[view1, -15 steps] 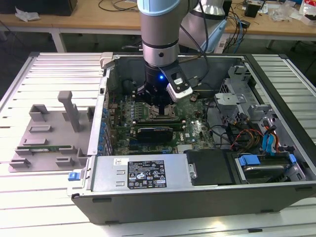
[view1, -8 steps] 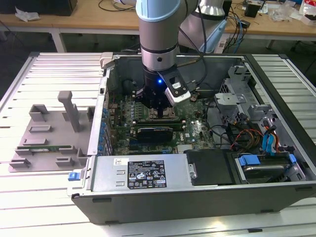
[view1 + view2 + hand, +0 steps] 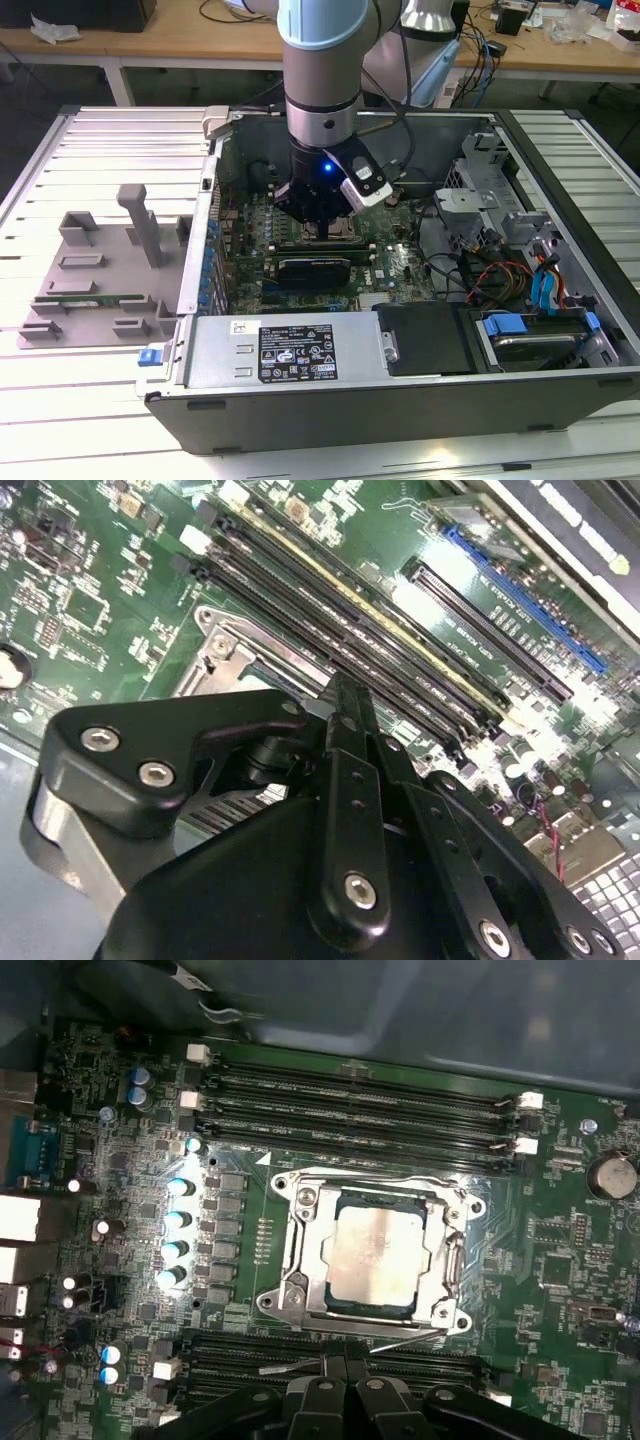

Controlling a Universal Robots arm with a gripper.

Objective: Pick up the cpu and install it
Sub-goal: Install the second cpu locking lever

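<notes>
Grey fixture tray (image 3: 100, 280) well apart from tool, on worktop (image 3: 60, 430). Tool (image 3: 345, 1375) over motherboard (image 3: 120, 1160), fingers drawn together, holding nothing. CPU (image 3: 375, 1258) just beyond tool tips, seated in socket frame (image 3: 300, 1250).

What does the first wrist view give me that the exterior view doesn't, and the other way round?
First wrist view: the cpu lies flat within the metal socket frame, silvery top showing, memory slots on either side. Exterior view: the whole open computer case, the arm reaching down into it, and a grey tray at the exterior view's left. Both: the green motherboard and the black hand above the socket area.
</notes>
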